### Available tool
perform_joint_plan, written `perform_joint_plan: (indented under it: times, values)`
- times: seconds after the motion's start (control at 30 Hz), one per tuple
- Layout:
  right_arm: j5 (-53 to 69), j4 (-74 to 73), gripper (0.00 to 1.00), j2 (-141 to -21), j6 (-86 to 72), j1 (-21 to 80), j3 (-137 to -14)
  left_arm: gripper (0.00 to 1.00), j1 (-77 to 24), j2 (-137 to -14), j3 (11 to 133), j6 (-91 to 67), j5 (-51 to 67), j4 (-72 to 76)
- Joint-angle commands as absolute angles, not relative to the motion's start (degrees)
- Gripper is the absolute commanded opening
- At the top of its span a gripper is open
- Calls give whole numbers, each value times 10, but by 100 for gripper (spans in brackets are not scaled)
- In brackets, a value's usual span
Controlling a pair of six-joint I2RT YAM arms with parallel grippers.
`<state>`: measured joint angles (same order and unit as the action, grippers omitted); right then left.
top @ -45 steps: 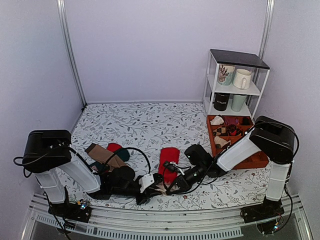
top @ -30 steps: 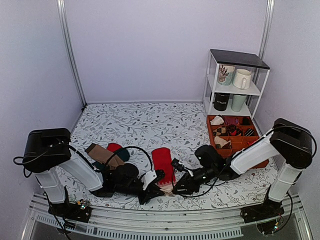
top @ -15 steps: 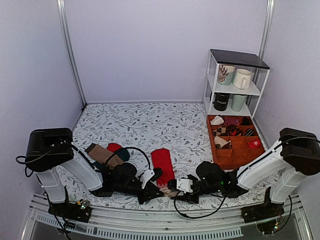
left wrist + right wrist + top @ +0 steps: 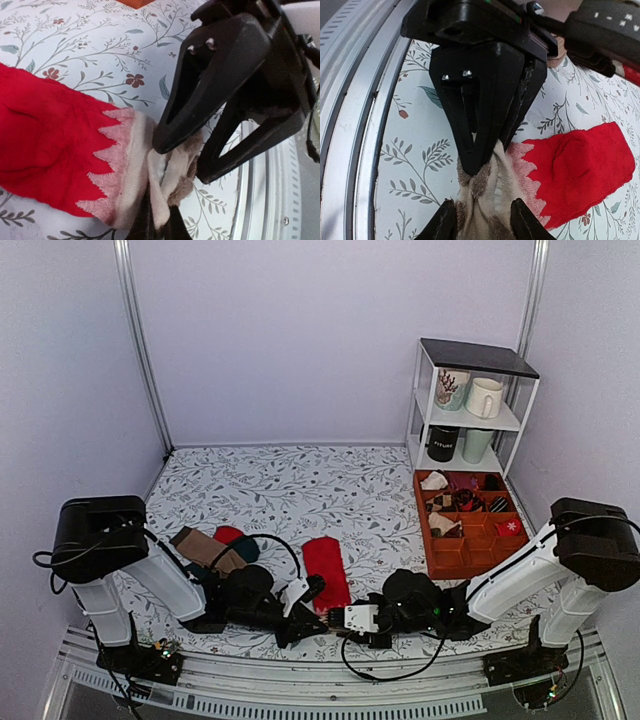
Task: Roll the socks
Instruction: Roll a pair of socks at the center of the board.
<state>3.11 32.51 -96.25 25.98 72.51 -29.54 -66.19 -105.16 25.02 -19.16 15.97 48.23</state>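
Note:
The red socks (image 4: 325, 568) lie stacked flat near the table's front edge, their pale beige end (image 4: 334, 616) towards me. They also show in the left wrist view (image 4: 45, 135) and the right wrist view (image 4: 575, 170). My left gripper (image 4: 316, 618) comes from the left and is shut on the bunched beige end (image 4: 162, 185). My right gripper (image 4: 348, 618) comes from the right, tip to tip with the left. Its fingers (image 4: 443, 220) close on the same beige end (image 4: 490, 200). The left gripper (image 4: 482, 150) shows opposite it.
A tan-brown sock (image 4: 205, 548) and a dark green sock with a red toe (image 4: 238, 540) lie at the left. An orange divided tray (image 4: 470, 530) and a white shelf with mugs (image 4: 470, 410) stand at the back right. The metal table rail (image 4: 330, 680) runs just in front of the grippers.
My right arm has turned at the front edge, and its gripper now meets the left one at the beige end. The socks have shifted slightly left.

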Motion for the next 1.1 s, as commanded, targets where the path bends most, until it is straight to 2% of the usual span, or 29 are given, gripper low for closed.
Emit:
perform_joint_plan:
  times: [0.0, 0.07, 0.2, 0.3, 0.33, 0.43, 0.47, 0.6, 0.77, 0.87, 1.07]
  values:
    - [19, 295, 38, -997, 256, 731, -317, 0, -659, -1089, 232, -198, 175, 365]
    - [26, 284, 36, -1005, 250, 731, -321, 0, -658, -1093, 233, -197, 176, 365]
    - [28, 239, 19, -1027, 220, 731, -343, 0, -659, -1096, 233, -200, 177, 367]
    - [29, 207, 12, -1040, 179, 730, -357, 1, -659, -1080, 230, -197, 156, 365]
    - [37, 200, 10, -1041, 169, 728, -357, 10, -658, -1069, 228, -193, 146, 364]
    - [92, 190, 7, -1038, 119, 707, -353, 48, -660, -1013, 214, -176, 107, 362]
    - [113, 186, 7, -1038, 104, 696, -353, 51, -659, -989, 208, -168, 92, 361]
    - [213, 152, 7, -1063, 36, 653, -369, 54, -669, -891, 179, -130, 35, 361]
    - [319, 68, 6, -1116, -31, 621, -421, 53, -717, -822, 156, -65, -40, 386]
    - [356, 29, 6, -1148, -49, 609, -446, 50, -738, -823, 151, -23, -71, 421]
    - [398, -17, 6, -1172, -79, 593, -459, 48, -742, -885, 152, 31, -62, 490]
